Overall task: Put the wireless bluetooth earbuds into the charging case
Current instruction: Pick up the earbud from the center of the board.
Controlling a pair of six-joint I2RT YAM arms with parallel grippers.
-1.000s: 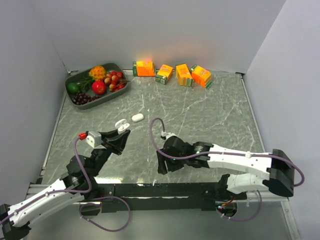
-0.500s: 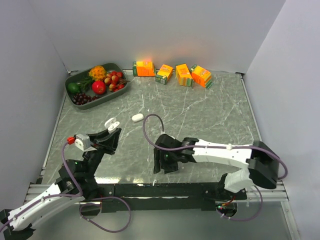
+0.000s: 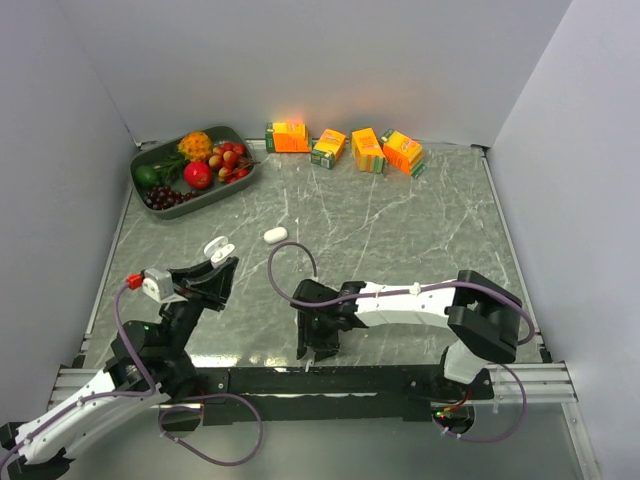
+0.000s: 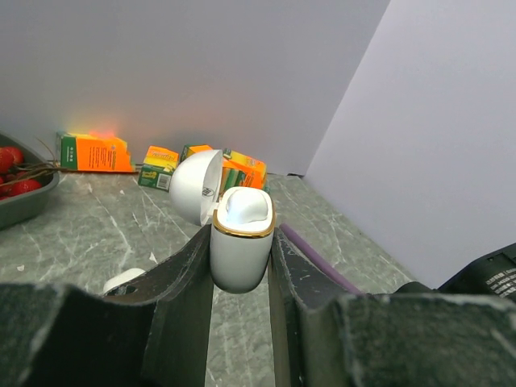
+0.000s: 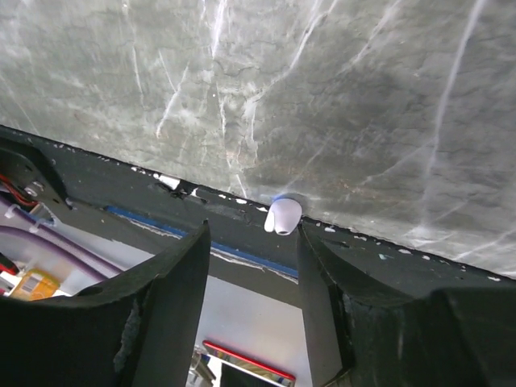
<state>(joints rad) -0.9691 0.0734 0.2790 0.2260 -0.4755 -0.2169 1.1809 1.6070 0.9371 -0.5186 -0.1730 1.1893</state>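
One earbud [image 5: 283, 216] sat right at the table's [image 5: 363, 97] near edge, against the black rail [image 5: 121, 189], between the right gripper's [image 5: 254, 235] spread jaws. A larger white object lay mid-table. Over there, the left gripper [image 4: 240, 239] clamped the case [image 4: 242, 251], lid open. Danger: a skewed pinch could flick that edge earbud overboard.

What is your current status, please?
Left hand shut on open white plastic charging case. Right hand open over tiny white plastic earbud at near edge of grey marble table. No obstruction seen.
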